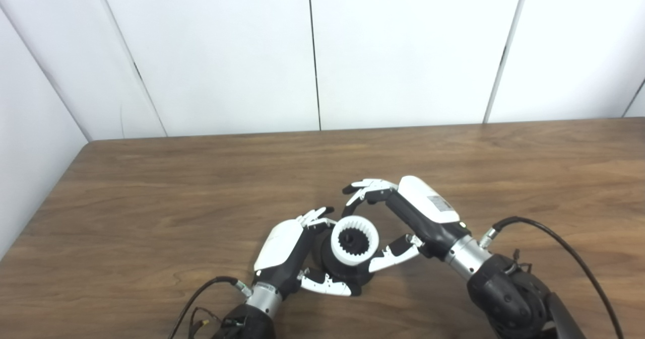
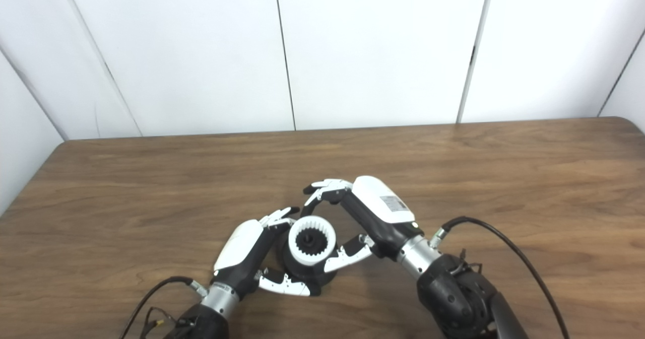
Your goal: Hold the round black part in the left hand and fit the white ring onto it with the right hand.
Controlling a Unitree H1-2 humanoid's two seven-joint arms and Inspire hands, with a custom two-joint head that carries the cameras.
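The round black part (image 1: 347, 273) stands on the table near the front edge, and my left hand (image 1: 284, 251) is shut on it, fingers behind and thumb in front. The white ring (image 1: 354, 240), toothed on its inside, sits on top of the black part, with the part's dark hub showing through its middle. My right hand (image 1: 403, 223) reaches in from the right and is shut on the ring: one finger curls down to its far rim and the thumb (image 1: 390, 257) presses its near right edge. The other fingers arch above it.
The brown wooden table (image 1: 201, 188) runs back to white wall panels (image 1: 403, 52). Its left corner is rounded. Black cables (image 1: 564, 243) trail from both wrists near the front edge.
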